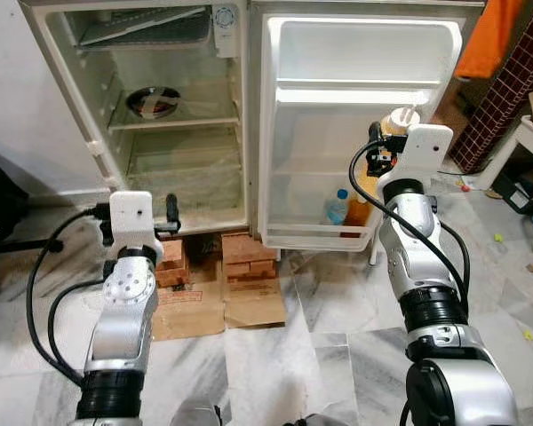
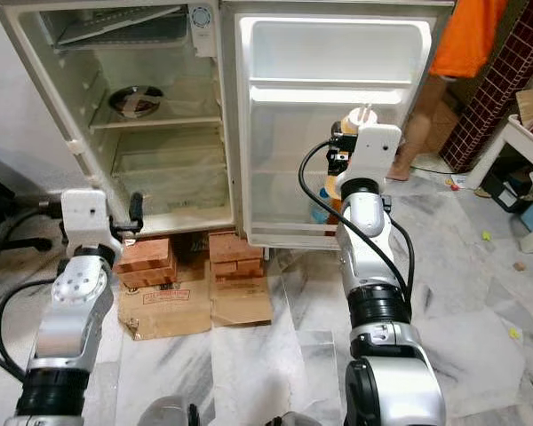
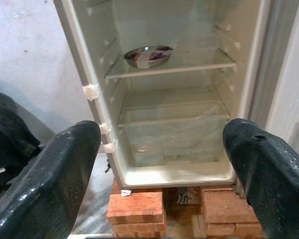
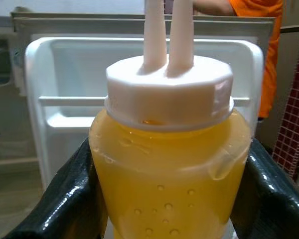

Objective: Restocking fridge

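Observation:
The small fridge (image 1: pixel 169 133) stands open on bricks, its door (image 1: pixel 355 89) swung to the right. My right gripper (image 1: pixel 384 146) is shut on a yellow squeeze bottle (image 4: pixel 169 169) with a white twin-spout cap, held upright in front of the door's middle shelf. A water bottle (image 1: pixel 337 206) and an orange bottle (image 1: pixel 359 213) stand in the door's bottom rack (image 1: pixel 320 235). My left gripper (image 3: pixel 162 174) is open and empty, low in front of the fridge's bottom compartment. A metal bowl (image 3: pixel 147 56) rests on the upper glass shelf.
Red bricks (image 1: pixel 247 256) and flattened cardboard (image 1: pixel 218 306) lie under and before the fridge. A person in orange (image 2: pixel 466 40) stands behind the door at the right. A white stool (image 1: pixel 524 151) and small clutter sit on the marble floor far right.

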Tool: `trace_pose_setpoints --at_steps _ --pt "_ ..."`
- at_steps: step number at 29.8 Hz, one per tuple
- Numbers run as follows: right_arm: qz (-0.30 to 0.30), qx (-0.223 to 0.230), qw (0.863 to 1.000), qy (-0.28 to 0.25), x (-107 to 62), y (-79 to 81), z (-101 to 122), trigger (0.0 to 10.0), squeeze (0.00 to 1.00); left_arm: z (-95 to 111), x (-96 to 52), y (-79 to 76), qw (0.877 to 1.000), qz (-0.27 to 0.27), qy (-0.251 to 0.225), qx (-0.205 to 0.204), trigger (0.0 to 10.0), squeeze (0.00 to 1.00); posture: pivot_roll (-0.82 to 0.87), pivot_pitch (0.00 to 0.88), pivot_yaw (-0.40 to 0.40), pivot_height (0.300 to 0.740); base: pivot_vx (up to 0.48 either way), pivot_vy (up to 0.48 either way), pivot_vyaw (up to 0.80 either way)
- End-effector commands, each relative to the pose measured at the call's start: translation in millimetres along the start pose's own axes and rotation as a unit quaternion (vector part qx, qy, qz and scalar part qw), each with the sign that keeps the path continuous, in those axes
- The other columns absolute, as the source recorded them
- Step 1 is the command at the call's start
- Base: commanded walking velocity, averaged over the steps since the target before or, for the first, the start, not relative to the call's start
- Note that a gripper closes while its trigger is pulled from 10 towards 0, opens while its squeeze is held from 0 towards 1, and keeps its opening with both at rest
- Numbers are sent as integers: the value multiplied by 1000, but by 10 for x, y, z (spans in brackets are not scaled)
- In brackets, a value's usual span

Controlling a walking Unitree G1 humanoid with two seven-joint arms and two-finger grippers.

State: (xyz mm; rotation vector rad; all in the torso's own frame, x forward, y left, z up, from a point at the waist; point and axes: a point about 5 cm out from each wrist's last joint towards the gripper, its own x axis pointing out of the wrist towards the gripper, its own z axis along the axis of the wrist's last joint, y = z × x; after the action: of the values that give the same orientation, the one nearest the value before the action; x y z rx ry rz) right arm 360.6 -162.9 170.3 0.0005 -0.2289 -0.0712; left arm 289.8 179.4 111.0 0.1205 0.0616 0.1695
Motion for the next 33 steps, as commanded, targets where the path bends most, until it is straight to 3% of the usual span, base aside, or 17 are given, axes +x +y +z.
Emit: trace_pose_setpoints --at_steps 1,8,15,28,33 --pt "19 4 1000 -18 66 82 113 10000 0 112 20 -5 1000 -4 -25 0 10000 0 98 0 -56 740 409 0 0" --pt "55 7 998 -25 36 226 121 10000 0 162 68 22 999 -5 -32 2 10000 0 93 0 -44 740 439 0 682" --pt "62 -3 998 -30 45 207 133 10000 0 151 65 -24 1000 -8 -29 1 10000 0 90 0 -39 740 430 0 771" --pt "39 -17 999 -4 -69 102 -6 10000 0 128 29 -26 1000 -11 -25 13 10000 0 101 0 -35 740 0 -125 0" --pt "45 -28 998 18 -206 106 -115 10000 0 115 8 -22 1000 -13 -22 14 10000 0 90 0 -37 740 0 0 -224"
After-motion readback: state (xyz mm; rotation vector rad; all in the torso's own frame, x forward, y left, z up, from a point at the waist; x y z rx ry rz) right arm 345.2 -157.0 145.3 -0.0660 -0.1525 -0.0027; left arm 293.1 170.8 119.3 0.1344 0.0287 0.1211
